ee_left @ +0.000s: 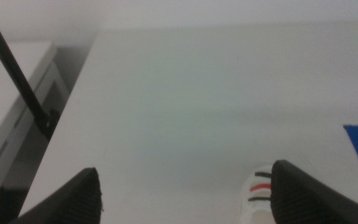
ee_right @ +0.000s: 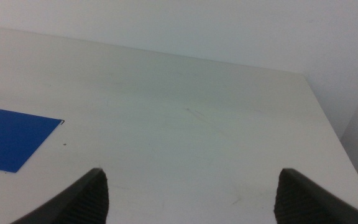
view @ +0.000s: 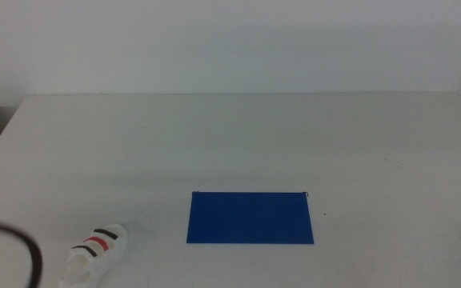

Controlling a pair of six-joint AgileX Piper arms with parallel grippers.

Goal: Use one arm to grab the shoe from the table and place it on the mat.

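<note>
Your table (view: 238,136) is wide and bare apart from the blue mat (view: 250,217) near the front middle and the shoe (view: 94,254) lying well to its left near the front edge, with only open tabletop between them. Your left gripper (ee_left: 185,199) hangs with jaws spread wide and empty off to the left of the shoe, which shows beside one jaw rather than centred in the wrist view. Your right gripper (ee_right: 191,199) waits, jaws parted and empty, far to the right of the mat.
</note>
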